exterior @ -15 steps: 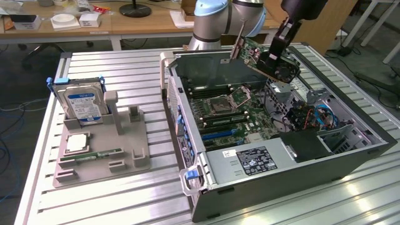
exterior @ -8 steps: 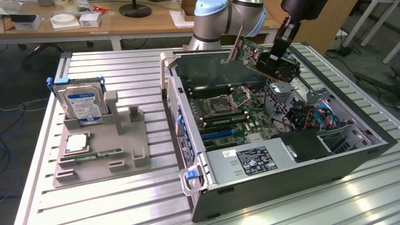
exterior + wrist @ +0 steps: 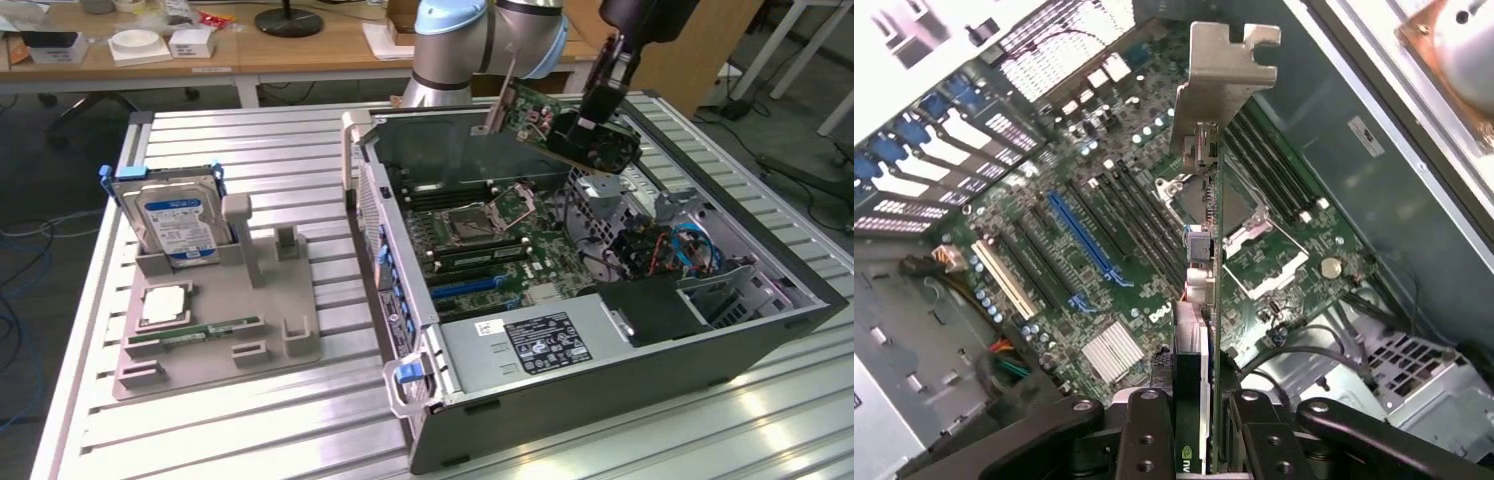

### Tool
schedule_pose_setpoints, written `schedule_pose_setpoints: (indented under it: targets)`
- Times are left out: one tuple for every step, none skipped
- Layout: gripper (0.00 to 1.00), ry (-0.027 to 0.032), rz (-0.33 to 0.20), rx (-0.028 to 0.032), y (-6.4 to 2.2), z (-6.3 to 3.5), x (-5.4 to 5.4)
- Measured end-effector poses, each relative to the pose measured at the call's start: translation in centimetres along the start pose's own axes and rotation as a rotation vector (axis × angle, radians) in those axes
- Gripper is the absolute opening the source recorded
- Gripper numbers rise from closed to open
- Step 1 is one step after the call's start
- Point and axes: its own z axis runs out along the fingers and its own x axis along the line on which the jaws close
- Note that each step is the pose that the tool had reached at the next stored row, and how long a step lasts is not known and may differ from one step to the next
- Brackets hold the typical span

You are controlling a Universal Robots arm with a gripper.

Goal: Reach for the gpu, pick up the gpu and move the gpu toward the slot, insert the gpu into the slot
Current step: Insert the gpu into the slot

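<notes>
Green gpu [image 3: 534, 112], silver bracket [image 3: 1219, 75], blue slot [image 3: 1089, 240] on green motherboard [image 3: 1304, 250], blue-and-white hard drive [image 3: 174, 220] label

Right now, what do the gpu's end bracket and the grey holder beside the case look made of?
The gpu: green circuit board, its end bracket bare matte sheet metal, bent and notched, likely steel. The grey holder: matte, moulded-looking blocks, probably plastic.

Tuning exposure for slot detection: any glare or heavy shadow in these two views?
Exterior view: room light glints off the slatted table at that view's lower right, and the case interior beside the labelled power supply sits in deep shadow. Wrist view: one corner above the motherboard washes out to white, and the gpu bracket catches bright light.
</notes>
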Motion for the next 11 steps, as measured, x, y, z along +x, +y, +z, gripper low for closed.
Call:
schedule_pose_setpoints:
  targets:
    - [0.27,0.0007,-0.011,-0.0001,0.01,0.00,0.01]
    - [0.27,0.0014,-0.023,-0.0002,0.02,0.00,0.02]
    - [0.27,0.0020,-0.034,-0.0004,0.04,0.00,0.03]
    - [0.27,0.0027,-0.045,-0.0004,0.05,0.00,0.04]
    - [0.27,0.0034,-0.056,-0.0005,0.05,0.01,0.04]
    - [0.27,0.0041,-0.068,-0.0006,0.07,0.01,0.05]
    - [0.27,0.0048,-0.079,-0.0008,0.08,0.01,0.06]
    - [0.27,0.0053,-0.090,-0.0010,0.09,0.01,0.07]
    - [0.27,0.0058,-0.101,-0.0012,0.10,0.01,0.08]
    - [0.27,0.0063,-0.111,-0.0014,0.10,0.01,0.08]
    - [0.27,0.0067,-0.122,-0.0016,0.11,0.01,0.09]
